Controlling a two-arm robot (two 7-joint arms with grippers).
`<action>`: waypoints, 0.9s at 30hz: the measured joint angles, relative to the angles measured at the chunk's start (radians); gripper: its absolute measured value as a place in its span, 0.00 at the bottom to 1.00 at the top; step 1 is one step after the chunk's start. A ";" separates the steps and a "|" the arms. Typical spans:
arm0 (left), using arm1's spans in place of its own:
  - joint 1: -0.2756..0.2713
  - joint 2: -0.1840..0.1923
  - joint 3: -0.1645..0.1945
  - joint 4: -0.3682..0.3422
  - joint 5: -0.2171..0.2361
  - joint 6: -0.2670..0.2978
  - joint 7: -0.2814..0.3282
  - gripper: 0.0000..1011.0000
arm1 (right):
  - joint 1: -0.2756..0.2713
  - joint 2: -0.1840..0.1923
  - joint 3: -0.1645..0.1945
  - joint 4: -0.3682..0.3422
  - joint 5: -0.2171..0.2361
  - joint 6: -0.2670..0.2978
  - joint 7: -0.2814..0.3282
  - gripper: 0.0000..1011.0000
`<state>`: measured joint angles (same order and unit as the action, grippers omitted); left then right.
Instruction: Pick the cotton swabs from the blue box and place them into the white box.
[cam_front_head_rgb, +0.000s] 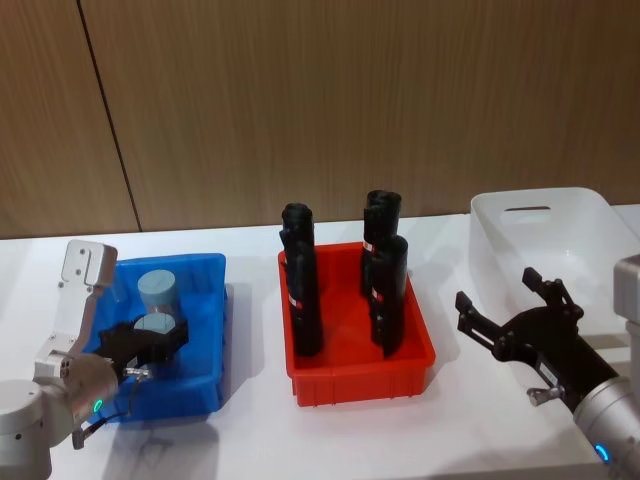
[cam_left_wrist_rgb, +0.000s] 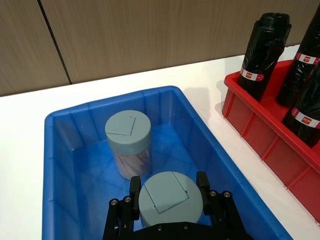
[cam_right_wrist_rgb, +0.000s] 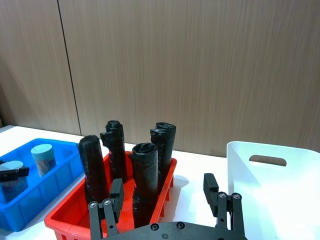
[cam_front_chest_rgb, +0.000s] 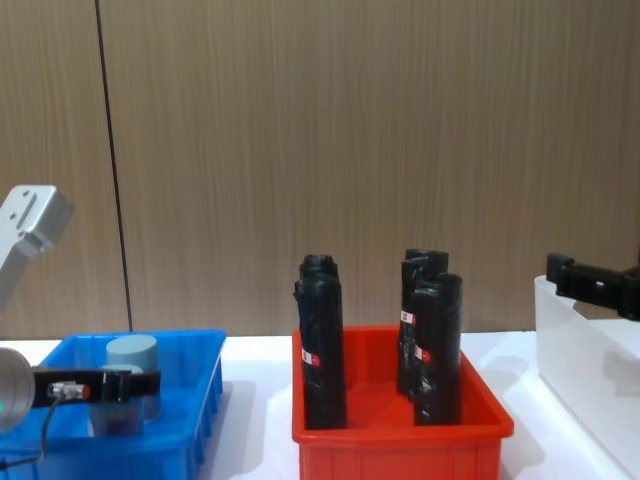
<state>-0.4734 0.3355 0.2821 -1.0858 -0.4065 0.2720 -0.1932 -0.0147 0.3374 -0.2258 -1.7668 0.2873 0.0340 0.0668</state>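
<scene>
Two cotton swabs jars stand in the blue box (cam_front_head_rgb: 214, 330) at the table's left. My left gripper (cam_left_wrist_rgb: 169, 189) reaches into the box and is shut on the nearer jar (cam_left_wrist_rgb: 170, 199), one finger against each side of its lid; the same jar (cam_front_head_rgb: 157, 325) sits at the box's middle. The other jar (cam_left_wrist_rgb: 128, 142) stands free just behind it, also in the head view (cam_front_head_rgb: 158, 289). The white box (cam_front_head_rgb: 590, 215) is at the far right. My right gripper (cam_front_head_rgb: 497, 290) hovers open just left of the white box, holding nothing.
A red bin (cam_front_head_rgb: 360, 385) with several tall black wrapped cylinders (cam_front_head_rgb: 303, 290) stands in the middle of the table, between the blue box and the white box. A wood-panelled wall runs behind the table.
</scene>
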 joint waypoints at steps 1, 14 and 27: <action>0.002 0.001 0.000 -0.007 0.003 0.002 0.003 0.67 | 0.000 0.000 0.000 0.000 0.000 0.000 0.000 0.99; 0.031 0.027 -0.002 -0.168 0.086 0.038 0.025 0.67 | 0.000 0.000 0.000 0.000 0.000 0.000 0.000 0.99; 0.037 0.036 0.001 -0.312 0.108 0.022 -0.058 0.67 | 0.000 0.000 0.000 0.000 0.000 0.000 0.000 0.99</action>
<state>-0.4369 0.3716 0.2832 -1.3980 -0.2985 0.2936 -0.2508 -0.0146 0.3375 -0.2258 -1.7668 0.2873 0.0340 0.0668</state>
